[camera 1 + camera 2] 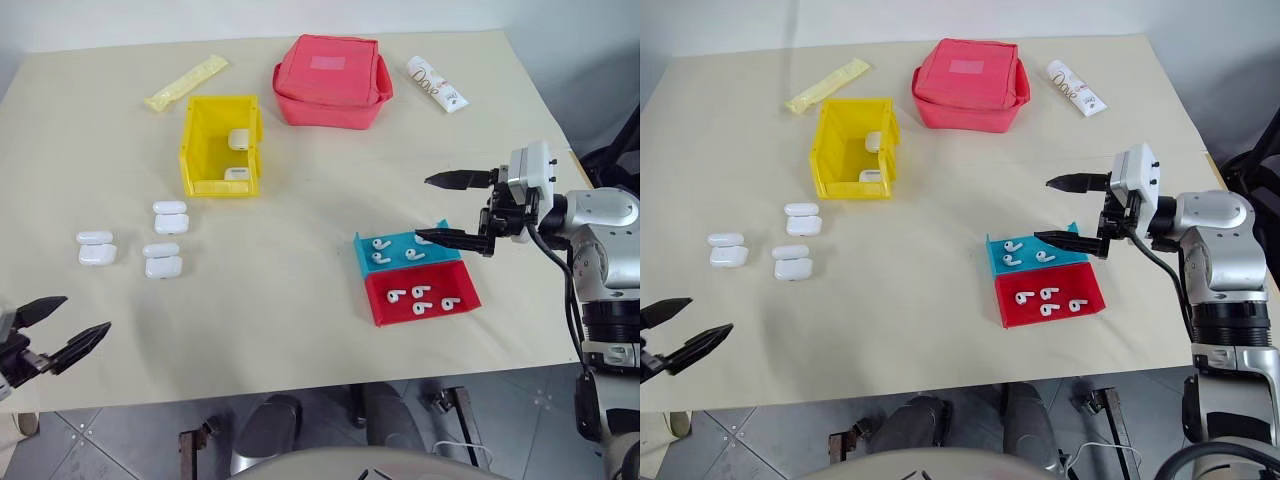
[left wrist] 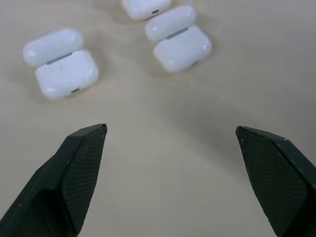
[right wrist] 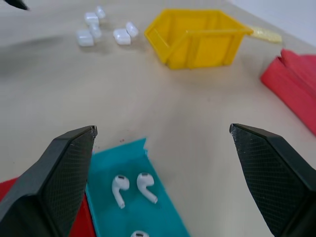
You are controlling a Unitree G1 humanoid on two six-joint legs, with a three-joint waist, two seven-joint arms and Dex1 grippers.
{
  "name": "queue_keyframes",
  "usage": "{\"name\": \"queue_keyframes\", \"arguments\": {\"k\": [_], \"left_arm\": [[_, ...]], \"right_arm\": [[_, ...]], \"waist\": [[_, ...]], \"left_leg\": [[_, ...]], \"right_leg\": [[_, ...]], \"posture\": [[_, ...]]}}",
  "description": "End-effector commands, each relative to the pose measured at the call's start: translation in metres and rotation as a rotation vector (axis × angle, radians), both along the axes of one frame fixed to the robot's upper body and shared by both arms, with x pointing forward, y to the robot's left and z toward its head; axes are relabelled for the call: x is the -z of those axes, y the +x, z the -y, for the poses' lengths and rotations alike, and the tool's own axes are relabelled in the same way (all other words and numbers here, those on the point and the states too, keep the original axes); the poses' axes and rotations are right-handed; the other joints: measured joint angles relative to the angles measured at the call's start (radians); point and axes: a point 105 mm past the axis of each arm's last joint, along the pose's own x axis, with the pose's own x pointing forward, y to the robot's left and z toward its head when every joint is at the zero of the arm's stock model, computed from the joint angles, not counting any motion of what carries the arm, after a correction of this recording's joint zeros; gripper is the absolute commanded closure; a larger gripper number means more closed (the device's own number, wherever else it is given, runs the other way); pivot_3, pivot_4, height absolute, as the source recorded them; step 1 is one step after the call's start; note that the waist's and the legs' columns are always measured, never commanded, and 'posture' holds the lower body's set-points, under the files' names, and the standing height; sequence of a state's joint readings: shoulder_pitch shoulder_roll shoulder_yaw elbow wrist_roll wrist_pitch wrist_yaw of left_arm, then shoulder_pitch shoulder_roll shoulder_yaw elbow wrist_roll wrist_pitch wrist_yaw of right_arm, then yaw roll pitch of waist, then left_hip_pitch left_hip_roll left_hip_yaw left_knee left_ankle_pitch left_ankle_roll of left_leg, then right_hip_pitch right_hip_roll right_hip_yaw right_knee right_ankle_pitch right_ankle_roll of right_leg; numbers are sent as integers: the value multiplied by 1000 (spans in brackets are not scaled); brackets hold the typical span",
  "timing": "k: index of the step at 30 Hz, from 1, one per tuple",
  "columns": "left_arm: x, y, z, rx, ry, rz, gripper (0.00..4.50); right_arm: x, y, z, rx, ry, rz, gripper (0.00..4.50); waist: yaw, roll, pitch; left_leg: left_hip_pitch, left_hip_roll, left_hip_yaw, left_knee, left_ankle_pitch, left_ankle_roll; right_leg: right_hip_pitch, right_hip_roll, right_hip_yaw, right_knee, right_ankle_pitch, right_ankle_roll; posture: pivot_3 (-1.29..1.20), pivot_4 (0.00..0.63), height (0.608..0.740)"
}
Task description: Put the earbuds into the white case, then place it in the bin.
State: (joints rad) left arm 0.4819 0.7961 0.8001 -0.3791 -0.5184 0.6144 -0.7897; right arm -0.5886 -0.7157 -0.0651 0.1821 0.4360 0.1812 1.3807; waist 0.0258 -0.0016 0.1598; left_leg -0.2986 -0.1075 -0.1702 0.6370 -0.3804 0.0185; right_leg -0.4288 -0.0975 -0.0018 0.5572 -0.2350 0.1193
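Observation:
Several earbuds (image 1: 400, 250) lie in a blue tray (image 1: 375, 262), and more earbuds (image 1: 421, 298) in the red tray (image 1: 385, 312) beside it. Three white cases (image 1: 97, 247) (image 1: 170, 217) (image 1: 162, 260) sit at the table's left, lids swung open. The yellow bin (image 1: 199, 148) stands behind them and holds two more cases (image 1: 238, 140). My right gripper (image 1: 423, 208) hangs open above the blue tray's right end, pointing left, holding nothing. My left gripper (image 1: 87, 312) is open and low at the front left, short of the cases (image 2: 64, 69). The right wrist view looks down on earbuds (image 3: 133, 187).
At the back of the table sit a red fabric pouch (image 1: 332, 80), a white printed tube (image 1: 437, 83) and a pale yellow packet (image 1: 187, 82). The table's front edge runs just below the trays and the left gripper. Bare cloth lies between cases and trays.

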Motion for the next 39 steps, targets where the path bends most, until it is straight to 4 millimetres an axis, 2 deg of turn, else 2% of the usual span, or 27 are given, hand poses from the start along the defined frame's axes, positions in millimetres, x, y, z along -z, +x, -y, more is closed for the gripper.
{"name": "queue_keyframes", "arguments": {"k": [1,4,10,17,24,39], "left_arm": [[-11,14,25,-80,-21,-29,43],[-16,26,36,-126,-7,-53,43],[-13,41,49,-221,11,-248,43],[-2,60,53,-259,34,-297,43],[-2,79,62,-290,-5,-300,43],[7,92,66,-397,-55,-397,43]], "right_arm": [[-18,-10,-15,-120,14,48,0],[-23,-9,-21,-156,18,64,0],[-27,-8,-26,-192,20,72,0],[-23,-9,-25,-201,11,70,0],[-20,-11,-23,-197,7,65,0],[-18,-12,-23,-188,4,64,0]], "waist": [[1,-1,0],[-1,-2,-2],[-1,-4,-3],[-1,-4,-4],[3,-5,-4],[2,-5,-4]], "left_leg": [[0,0,0,0,0,0],[1,0,0,0,0,-1],[1,0,0,1,1,-2],[1,1,2,2,1,-2],[-1,0,1,9,0,-3],[-1,-1,3,11,0,-3]], "right_leg": [[0,0,2,1,0,0],[0,1,3,2,0,0],[-2,3,3,3,0,-1],[-4,3,3,4,0,-1],[-4,3,5,8,0,-1],[-6,3,6,12,0,-2]], "posture": [[0,150,740],[0,150,740],[0,150,740],[0,150,740],[0,150,740],[0,150,740]]}}
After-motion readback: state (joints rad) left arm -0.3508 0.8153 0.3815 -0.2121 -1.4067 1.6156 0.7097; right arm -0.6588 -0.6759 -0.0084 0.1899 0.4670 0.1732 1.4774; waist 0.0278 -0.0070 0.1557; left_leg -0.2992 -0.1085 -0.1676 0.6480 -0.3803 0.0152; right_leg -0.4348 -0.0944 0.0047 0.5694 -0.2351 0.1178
